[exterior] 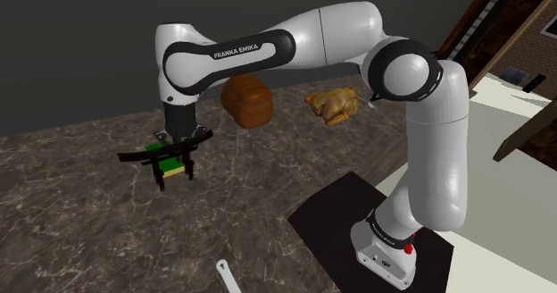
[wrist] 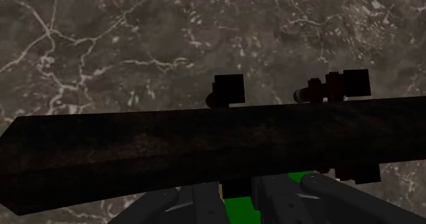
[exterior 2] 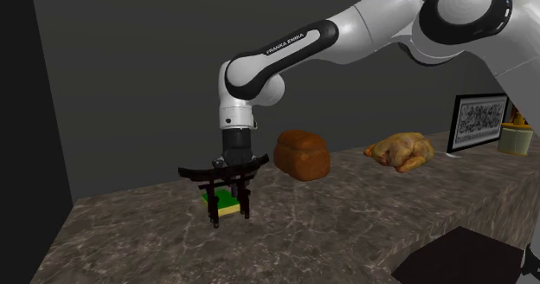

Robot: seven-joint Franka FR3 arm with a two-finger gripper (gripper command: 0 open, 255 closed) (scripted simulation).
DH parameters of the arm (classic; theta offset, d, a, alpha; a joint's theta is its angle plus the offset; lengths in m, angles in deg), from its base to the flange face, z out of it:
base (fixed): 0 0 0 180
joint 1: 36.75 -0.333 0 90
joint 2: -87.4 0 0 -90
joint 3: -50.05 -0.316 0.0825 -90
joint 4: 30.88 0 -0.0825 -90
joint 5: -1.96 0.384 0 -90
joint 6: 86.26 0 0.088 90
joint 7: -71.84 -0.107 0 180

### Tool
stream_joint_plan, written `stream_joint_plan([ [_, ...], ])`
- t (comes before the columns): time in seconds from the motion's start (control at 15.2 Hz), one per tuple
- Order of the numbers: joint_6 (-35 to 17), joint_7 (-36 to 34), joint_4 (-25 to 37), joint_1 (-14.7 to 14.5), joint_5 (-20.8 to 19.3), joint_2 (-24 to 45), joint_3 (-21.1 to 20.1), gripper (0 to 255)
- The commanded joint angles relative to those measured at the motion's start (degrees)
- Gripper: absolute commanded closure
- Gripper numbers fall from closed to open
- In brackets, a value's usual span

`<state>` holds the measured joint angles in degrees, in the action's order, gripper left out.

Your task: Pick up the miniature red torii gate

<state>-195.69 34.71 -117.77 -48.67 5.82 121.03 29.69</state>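
The miniature torii gate (exterior: pixel 198 137) (exterior 2: pixel 201 171) looks nearly black with dark red hints and stands on the dark marble counter (exterior: pixel 80 229) (exterior 2: pixel 329 230). My gripper (exterior: pixel 176 142) (exterior 2: pixel 234 163) comes straight down onto the middle of its top beam but is not shut on it. In the wrist view the beam (wrist: pixel 205 144) runs across in front of the gripper (wrist: pixel 235 195), and both leg feet show beyond it. The gate tilts a little in the shoulder view. I cannot tell whether its feet touch the counter. A green and yellow block (exterior: pixel 171 166) (exterior 2: pixel 227 204) (wrist: pixel 239 209) lies under the gate, between its legs.
A brown bread loaf (exterior: pixel 247 101) (exterior 2: pixel 302 155) and a roast chicken (exterior: pixel 333 104) (exterior 2: pixel 400 151) sit further back on the counter. A white utensil (exterior: pixel 228 276) lies near the front edge. A black mat (exterior: pixel 330 220) lies by the stand. A framed picture (exterior 2: pixel 478 122) stands at the second exterior view's right.
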Motion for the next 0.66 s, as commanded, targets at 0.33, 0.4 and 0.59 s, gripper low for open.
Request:
stream_joint_plan([
  [0.33,4.34,-0.58,2.39,0.20,0.44,-2.07,-0.37,255],
  [0.4,4.97,-0.67,2.81,0.21,0.49,-2.31,-0.41,255],
  [0.59,5.71,-0.78,3.30,0.23,0.54,-2.57,-0.46,255],
])
